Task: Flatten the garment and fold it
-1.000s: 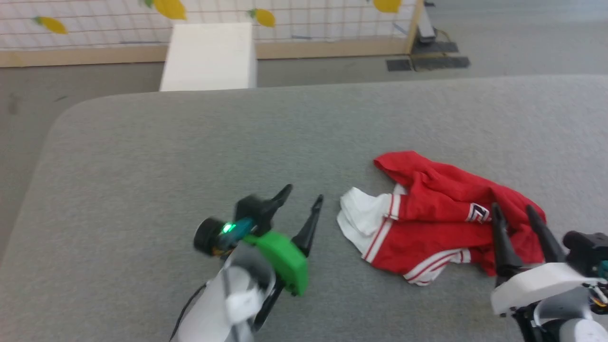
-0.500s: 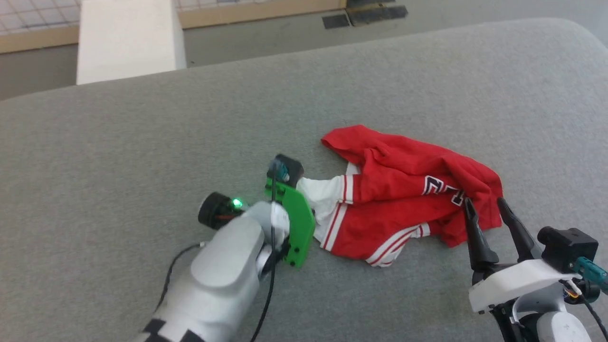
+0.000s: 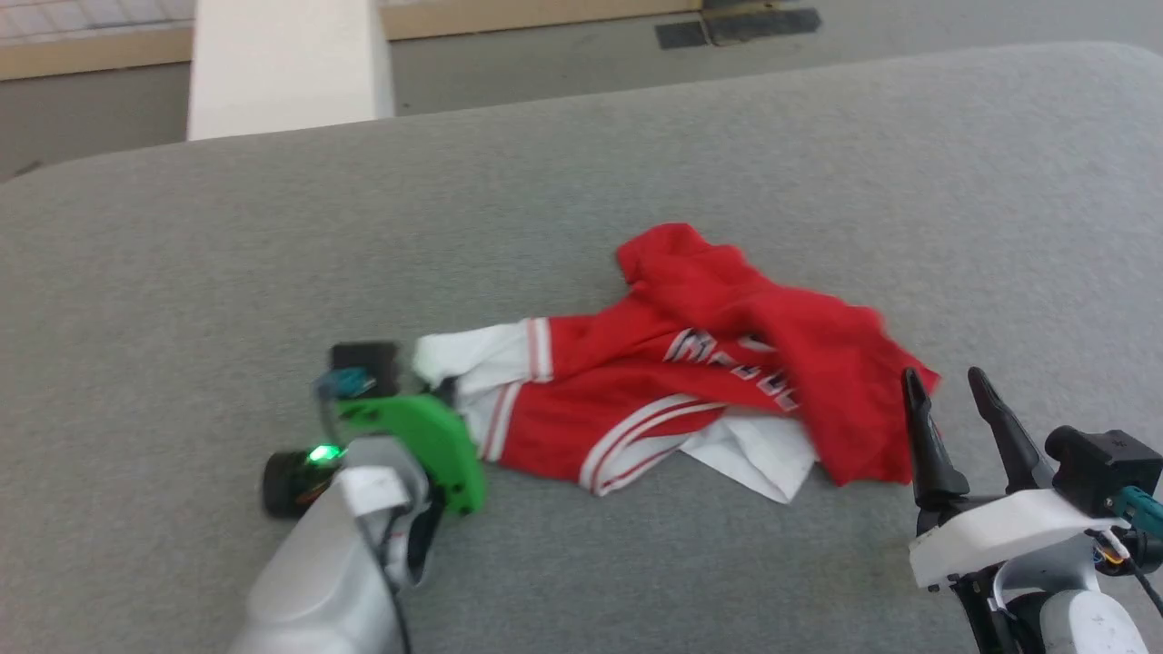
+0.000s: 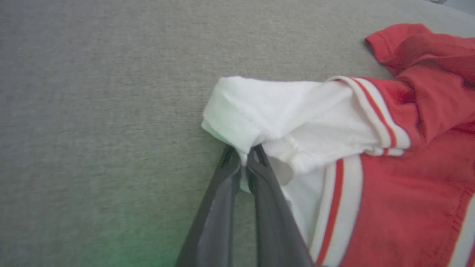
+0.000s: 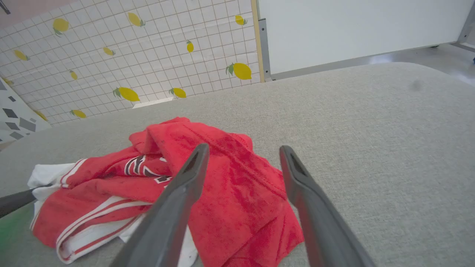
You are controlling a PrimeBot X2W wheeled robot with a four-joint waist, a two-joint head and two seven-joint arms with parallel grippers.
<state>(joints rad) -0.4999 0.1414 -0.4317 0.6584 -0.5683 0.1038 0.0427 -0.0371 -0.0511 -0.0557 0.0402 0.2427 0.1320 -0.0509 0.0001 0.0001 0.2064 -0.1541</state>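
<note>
At the end of the white sleeve (image 4: pixel 267 111), the left claw (image 4: pixel 243 155) is clamped tight. A fold of sleeve cloth is pinched btwn its two dark fingers (image 4: pixel 219 207), which lie low over the grey cloth-covered table (image 4: pixel 92 111). On the head view that wrist's green mount (image 3: pixel 427 436) sits just beside the sleeve end, w/ a small green light lit near it.

From the pinch the garment (image 3: pixel 690 400) runs toward the robot's right: white sleeve, then red-and-white stripe trim, then the red body. It lies on the table crumpled and partly folded over itself, not flat. Black white-outlined lettering (image 3: pixel 727 363) shows on a creased part near the ctr, too blurred to read. A white piece pokes out from under the red at the near edge.

The right claw (image 3: pixel 943 377) hovers at the garment's right end w/ its fingers spread apart and nothing btwn them. On its own wrist view the bunched red cloth sits just past the tips; can't tell if they touch it.

Beyond the table's far edge stands a white block (image 3: pixel 286 64). The right wrist view shows a tiled wall w/ lemon print (image 5: pixel 130 55) in the bkgd.
</note>
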